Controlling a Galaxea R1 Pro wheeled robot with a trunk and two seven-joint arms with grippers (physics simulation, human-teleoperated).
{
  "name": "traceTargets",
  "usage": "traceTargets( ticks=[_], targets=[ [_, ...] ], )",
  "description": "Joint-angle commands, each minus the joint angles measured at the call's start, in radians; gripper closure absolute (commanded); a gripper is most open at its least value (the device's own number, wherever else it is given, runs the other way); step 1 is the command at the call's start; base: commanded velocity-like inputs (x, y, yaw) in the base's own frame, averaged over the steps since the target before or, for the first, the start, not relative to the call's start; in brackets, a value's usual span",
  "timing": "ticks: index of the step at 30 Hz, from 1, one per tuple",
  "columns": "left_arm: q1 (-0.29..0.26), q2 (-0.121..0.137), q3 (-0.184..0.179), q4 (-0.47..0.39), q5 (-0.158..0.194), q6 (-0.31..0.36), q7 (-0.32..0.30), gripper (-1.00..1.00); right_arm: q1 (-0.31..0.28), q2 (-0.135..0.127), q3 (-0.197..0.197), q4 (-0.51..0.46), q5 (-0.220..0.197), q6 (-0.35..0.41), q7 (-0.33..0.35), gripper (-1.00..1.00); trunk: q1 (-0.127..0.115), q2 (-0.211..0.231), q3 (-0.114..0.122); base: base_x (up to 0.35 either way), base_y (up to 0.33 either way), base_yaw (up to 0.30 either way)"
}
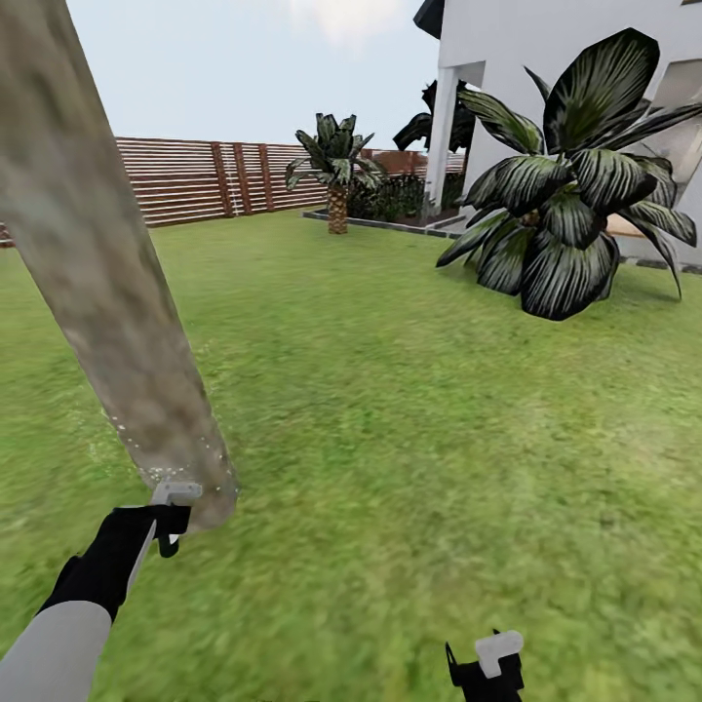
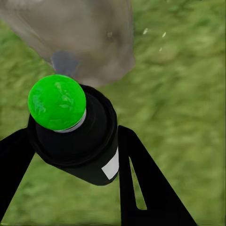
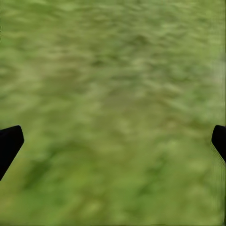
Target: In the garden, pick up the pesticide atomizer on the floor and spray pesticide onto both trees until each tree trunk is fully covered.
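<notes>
Left pincer (image 2: 70,155) is clamped on the atomizer (image 2: 77,136), green cap toward the trunk (image 1: 97,263) base, just beside it. White pesticide (image 1: 127,439) specks dot the lower bark. Right pincer (image 3: 113,141) stands apart over lawn (image 1: 409,409).

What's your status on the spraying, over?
Left pincer shut on atomizer, nozzle at tree trunk base. White pesticide specks low on trunk. Right pincer open over grass, empty. Nothing in the way.
</notes>
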Motion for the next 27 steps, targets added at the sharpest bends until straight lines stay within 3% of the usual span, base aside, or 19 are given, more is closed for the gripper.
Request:
traceTargets(
  ticks=[1, 9, 21, 27],
  targets=[
    [0.000, 0.000, 0.000, 0.000, 0.000, 0.000, 0.000, 1.00, 0.000, 0.000, 0.000, 0.000, 0.000, 0.000, 0.000, -1.00, 0.000, 0.000, 0.000, 0.000, -0.270, 0.277],
    [0.000, 0.000, 0.000, 0.000, 0.000, 0.000, 0.000, 1.00, 0.000, 0.000, 0.000, 0.000, 0.000, 0.000, 0.000, -1.00, 0.000, 0.000, 0.000, 0.044, -0.270, 0.275],
    [0.000, -0.001, -0.002, 0.000, 0.000, -0.001, 0.000, 1.00, 0.000, 0.000, 0.000, 0.000, 0.000, 0.000, 0.001, -1.00, 0.000, 0.000, 0.000, 0.197, -0.226, 0.020],
    [0.000, -0.001, 0.000, 0.000, 0.000, -0.002, 0.000, 1.00, 0.000, 0.000, 0.000, 0.000, 0.000, 0.000, 0.001, -1.00, 0.000, 0.000, 0.000, 0.220, -0.206, 0.238]
  ],
)
